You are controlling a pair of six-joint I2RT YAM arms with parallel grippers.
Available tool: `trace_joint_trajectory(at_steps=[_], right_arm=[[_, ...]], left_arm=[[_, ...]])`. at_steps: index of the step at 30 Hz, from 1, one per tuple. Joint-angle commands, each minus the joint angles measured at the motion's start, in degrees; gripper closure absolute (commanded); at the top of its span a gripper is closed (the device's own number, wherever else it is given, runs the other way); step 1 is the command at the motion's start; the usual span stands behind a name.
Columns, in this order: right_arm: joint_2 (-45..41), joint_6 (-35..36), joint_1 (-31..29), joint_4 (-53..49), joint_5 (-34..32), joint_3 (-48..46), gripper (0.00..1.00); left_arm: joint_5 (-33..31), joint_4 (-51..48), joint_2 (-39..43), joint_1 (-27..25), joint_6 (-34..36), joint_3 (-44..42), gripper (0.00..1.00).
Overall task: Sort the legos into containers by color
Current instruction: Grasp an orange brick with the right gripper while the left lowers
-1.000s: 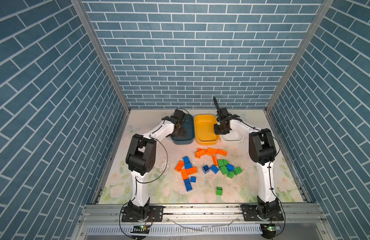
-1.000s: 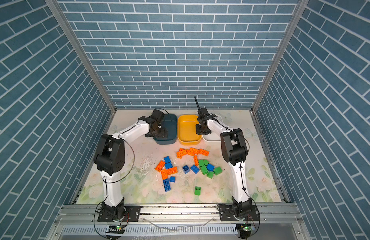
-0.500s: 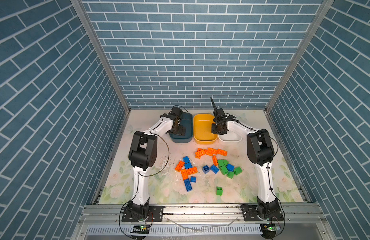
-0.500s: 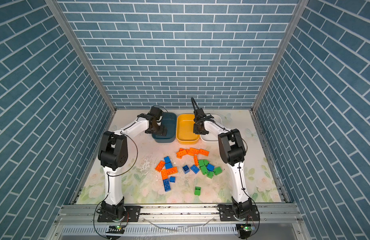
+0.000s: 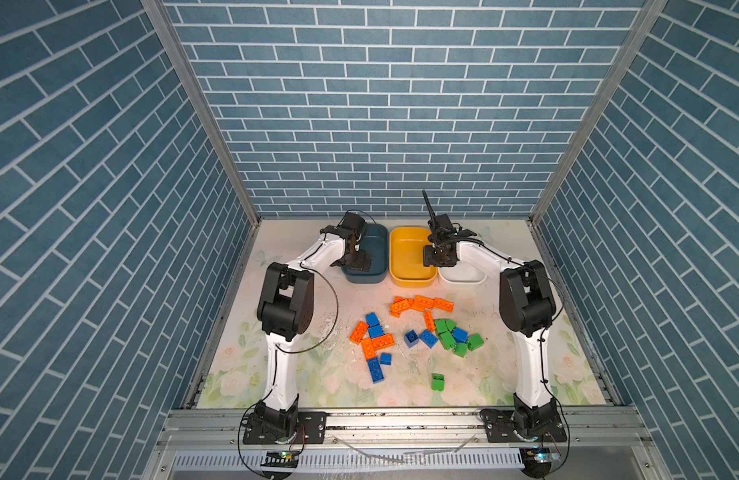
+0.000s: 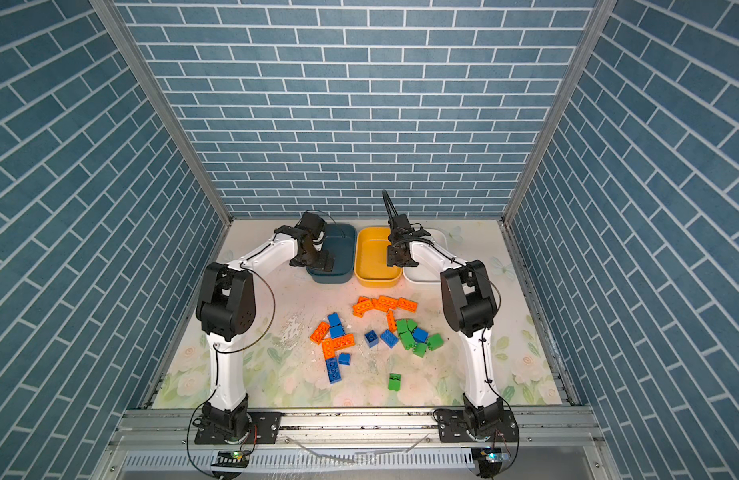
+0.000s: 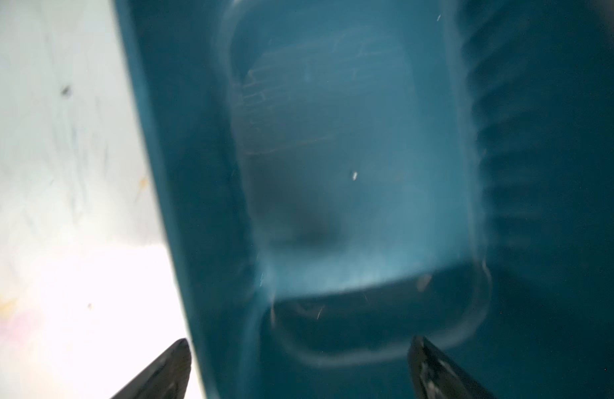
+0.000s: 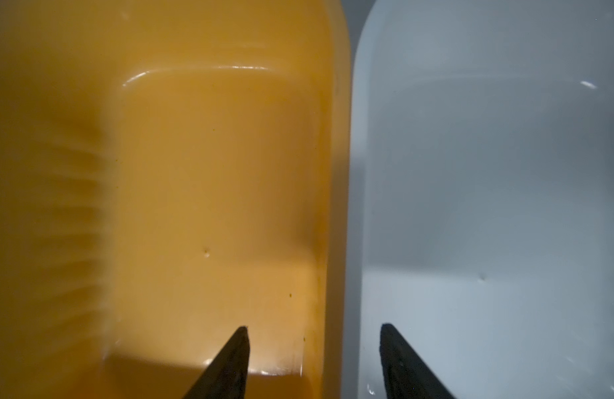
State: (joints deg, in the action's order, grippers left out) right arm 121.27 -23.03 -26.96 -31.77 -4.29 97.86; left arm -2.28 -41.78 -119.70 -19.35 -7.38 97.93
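**Sorting barely begun: every brick in sight lies on the table, and no tub shows one.**

On the table [image 5: 525, 374] the three containers stand in a row at the far side: teal tub [image 5: 378, 249] left, yellow tub [image 5: 405, 257] middle, white tub [image 5: 463, 276] right. What shows of their floors is bare. The left fingers [image 7: 167, 366] hang spread wide, straddling one wall of the teal tub and holding nothing. The right fingers [image 8: 229, 362] stand apart, empty, over the seam between yellow and white. The legos [image 5: 422, 302] lie scattered mid-table, nearer than the tubs, with orange, blue and green mixed and one green brick [image 5: 437, 382] alone, nearest of all. As I judge it, every colour is left to sort.
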Motion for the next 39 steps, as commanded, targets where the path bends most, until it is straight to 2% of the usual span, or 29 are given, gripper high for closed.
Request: trace_joint_trajectory(at_steps=[1,9,12,16,20,24,27,34,39], right_arm=[[-8.58,2.17,-0.37,0.32,1.64,-6.31,0.36],[-21.81,-0.66,-2.98,6.18,12.83,-26.45,0.36],[-24.73,-0.97,-5.74,6.35,13.31,-31.84,0.39],[-26.92,-3.24,-10.01,7.01,6.84,-36.77,0.46],[-25.31,-2.88,-12.08,5.70,6.55,-37.08,0.50],[-22.92,-1.85,-13.57,3.43,4.61,-35.53,0.60],[-21.91,-1.52,-14.48,2.38,1.86,-35.10,0.61],[-19.89,-1.06,-15.47,1.44,1.03,-34.38,0.61],[-18.64,-0.97,-16.03,2.11,1.22,-33.91,0.68]], left_arm=[[-2.90,-0.84,6.55,0.22,-3.02,-2.79,0.01],[-1.92,8.46,19.96,-1.85,-14.18,-18.33,0.01],[1.95,12.94,24.18,-2.61,-19.75,-23.95,0.01],[2.85,15.78,27.30,-4.31,-24.35,-27.58,0.01],[3.08,16.47,27.86,-5.51,-25.74,-28.32,0.01],[3.08,16.12,27.30,-5.85,-26.02,-28.06,0.01],[3.25,16.02,27.01,-5.89,-26.02,-27.88,0.01],[3.34,15.85,26.03,-6.22,-26.20,-27.84,0.01],[3.25,15.72,25.51,-6.71,-26.12,-27.64,0.01]])
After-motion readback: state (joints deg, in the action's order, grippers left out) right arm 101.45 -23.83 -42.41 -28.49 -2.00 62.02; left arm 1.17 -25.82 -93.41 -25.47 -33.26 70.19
